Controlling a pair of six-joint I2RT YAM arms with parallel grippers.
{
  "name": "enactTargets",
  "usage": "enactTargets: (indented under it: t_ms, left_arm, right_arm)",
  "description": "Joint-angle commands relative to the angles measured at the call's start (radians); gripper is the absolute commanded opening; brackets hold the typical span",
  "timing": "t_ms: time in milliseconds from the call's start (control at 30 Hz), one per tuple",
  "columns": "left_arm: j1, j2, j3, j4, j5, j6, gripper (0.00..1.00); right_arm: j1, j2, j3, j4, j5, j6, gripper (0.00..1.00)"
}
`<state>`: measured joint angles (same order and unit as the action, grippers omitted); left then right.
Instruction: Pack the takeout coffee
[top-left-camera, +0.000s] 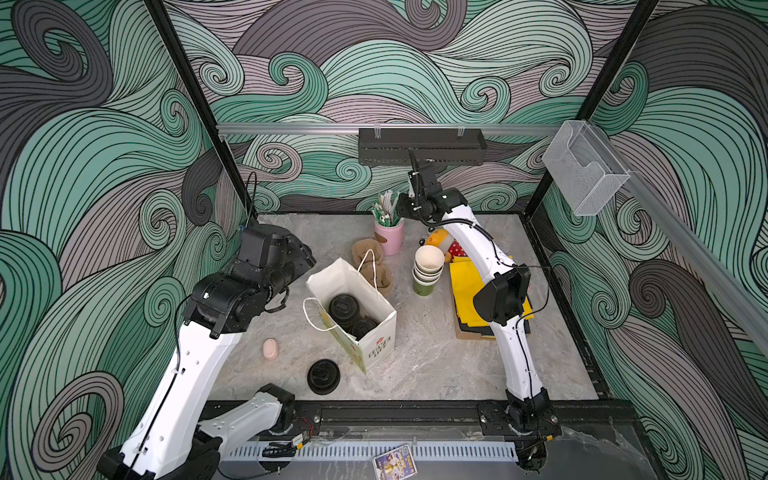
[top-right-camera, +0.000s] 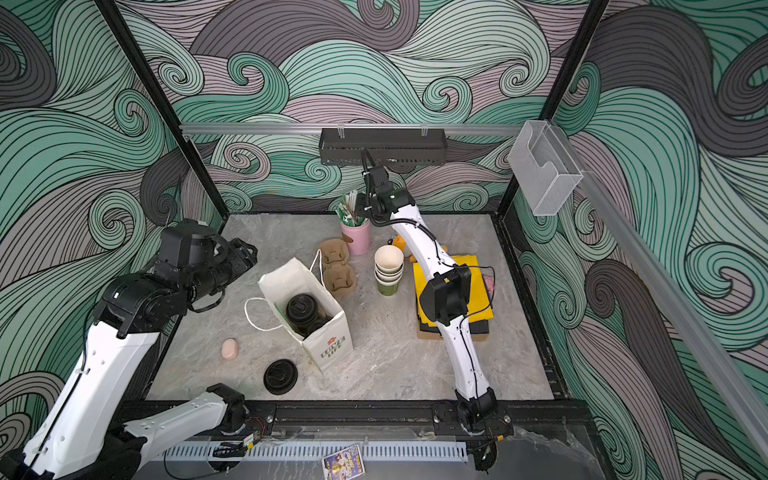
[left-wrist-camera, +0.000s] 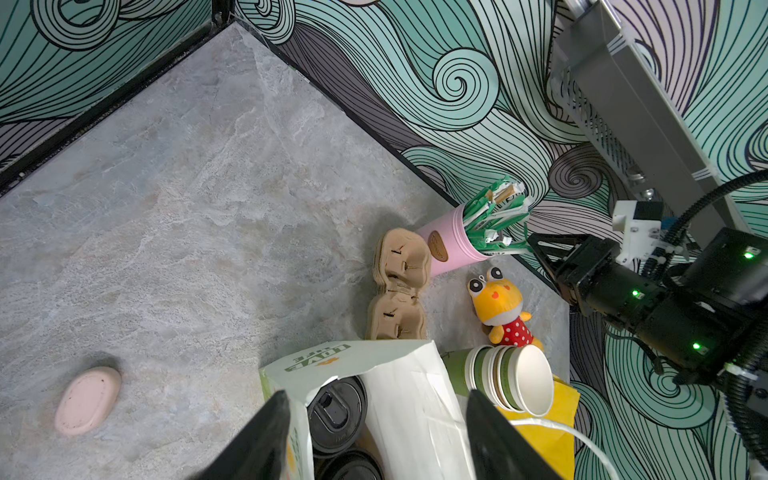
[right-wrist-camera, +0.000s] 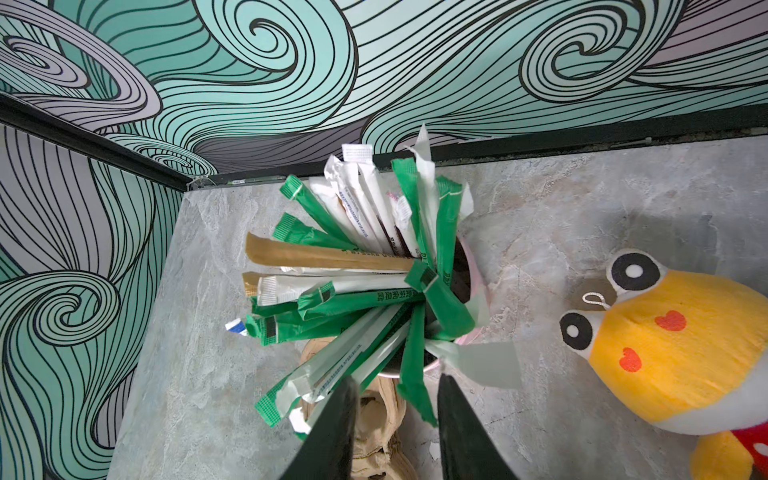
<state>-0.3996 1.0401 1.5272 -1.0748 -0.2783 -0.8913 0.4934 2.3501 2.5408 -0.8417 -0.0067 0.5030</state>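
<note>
A white paper bag with cord handles (top-left-camera: 336, 276) is seen standing upright and open-mouthed near the middle of the grey stone-patterned tabletop (top-left-camera: 436, 365). Two takeout coffee cups are held in it side by side, shown from above only as round black plastic lids: one lidded cup (top-left-camera: 344, 307) toward the back of the bag and a second lidded cup (top-left-camera: 363, 327) just beside it toward the front. Both are set upright, long axes vertical, lids turned upward; their walls are hidden, so their colours cannot be told. A pink cylindrical cup (top-left-camera: 390, 237) at the back is filled with green, white and brown paper sachets (right-wrist-camera: 357, 266) fanned outward. Green paper cups without lids (top-left-camera: 428, 270) are nested in an upright stack, the top one empty. The left gripper (left-wrist-camera: 376, 397) is raised just beside the bag's open top, jaws wide and empty. The right gripper (right-wrist-camera: 398, 379) is poised above the sachets, jaws narrowly parted with nothing visibly clamped.
</note>
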Motion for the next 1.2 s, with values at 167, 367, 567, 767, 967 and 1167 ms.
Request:
enactTargets:
  t_ms: [167,367,567,767,967,1167]
  left_arm:
    - [0.003,0.002,0.008,0.021,-0.006,-0.007,0.69]
    - [0.004,0.002,0.007,0.026,0.001,-0.006,0.69]
    - [0.003,-0.005,0.005,0.018,-0.003,-0.007,0.68]
    - [0.004,-0.012,0.005,0.016,-0.009,-0.006,0.68]
    - [0.004,-0.017,0.007,0.012,-0.006,-0.006,0.68]
    - [0.004,-0.019,0.005,0.006,-0.007,-0.002,0.68]
  right_arm:
    - [0.0,0.038,-0.009,0.054,0.019,0.015,0.29]
    - [0.001,0.067,0.001,0.058,0.015,0.018,0.29]
    - [0.007,0.077,0.009,0.072,0.025,0.028,0.21]
    - [0.013,0.072,0.01,0.076,0.034,0.022,0.1]
    - [0.014,0.044,0.013,0.067,0.042,0.008,0.04]
    - [0.017,-0.007,0.012,0.031,0.071,-0.034,0.04]
